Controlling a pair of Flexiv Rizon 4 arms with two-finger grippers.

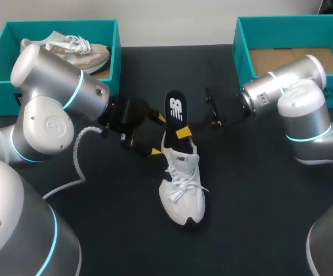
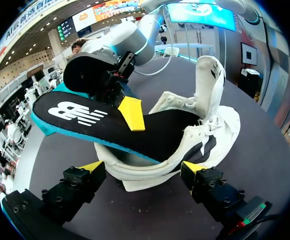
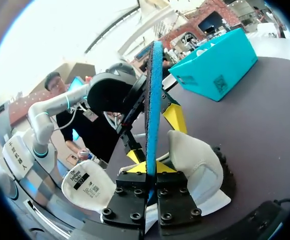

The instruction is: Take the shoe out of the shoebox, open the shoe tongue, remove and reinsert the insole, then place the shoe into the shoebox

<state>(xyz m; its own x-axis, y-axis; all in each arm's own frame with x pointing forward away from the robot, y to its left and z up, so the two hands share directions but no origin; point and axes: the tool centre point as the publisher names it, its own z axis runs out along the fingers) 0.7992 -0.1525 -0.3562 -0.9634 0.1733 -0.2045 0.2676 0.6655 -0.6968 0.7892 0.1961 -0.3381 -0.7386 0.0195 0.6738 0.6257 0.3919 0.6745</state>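
- A black table is spread beneath everything in view.
- A teal box is set at the table's far left corner, with its top open and brown seen at its bottom.
- A beige shoe with white laces is laid inside that box, its lighter end turned toward the table's left edge.

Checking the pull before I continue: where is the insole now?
In the head view the insole is mid-table, partly out of the heel end of the white shoe, pinched by the right gripper.
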